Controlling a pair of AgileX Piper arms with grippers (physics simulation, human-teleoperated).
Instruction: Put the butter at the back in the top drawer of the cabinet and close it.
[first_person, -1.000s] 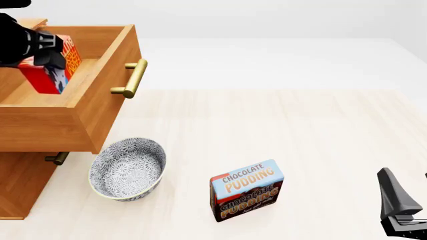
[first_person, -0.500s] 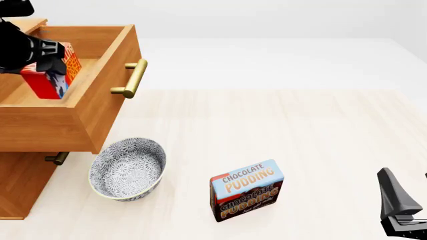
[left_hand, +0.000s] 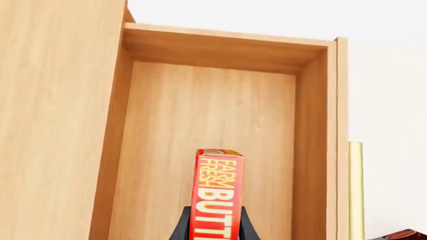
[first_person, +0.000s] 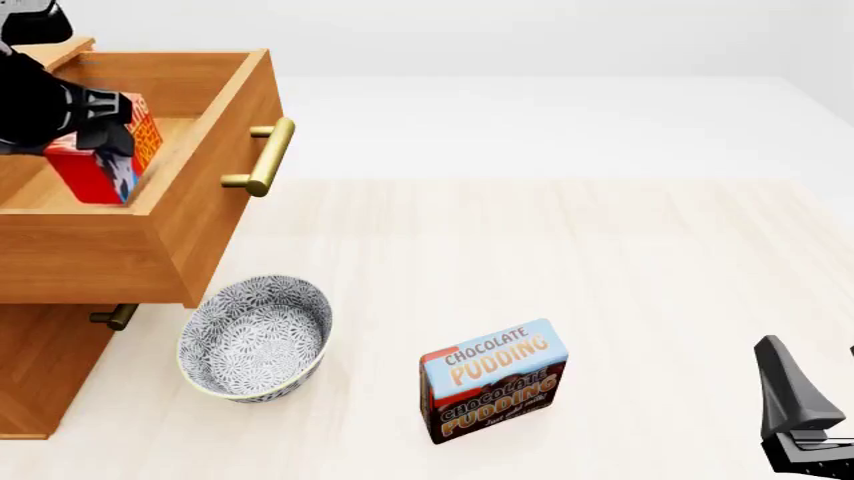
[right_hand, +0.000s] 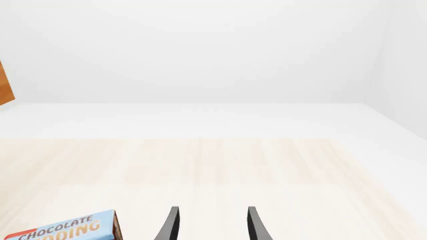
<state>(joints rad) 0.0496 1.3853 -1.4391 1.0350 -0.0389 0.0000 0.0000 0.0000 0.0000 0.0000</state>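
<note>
My left gripper (left_hand: 212, 227) is clamped on the butter (left_hand: 217, 195), its 2 fingers pressed to the box's broad faces, holding it upright inside the pulled-out top drawer (first_person: 200, 215) of the cabinet (first_person: 40, 370). The left wrist view shows the drawer's bare wooden floor beyond the box; the front view shows the butter (first_person: 104, 150) tilted, my left arm reaching in from the left edge. My right gripper (right_hand: 210, 225) hangs with its fingers spread, holding nothing, low at the table's near right, the pudding box (first_person: 494, 380) nearby.
</note>
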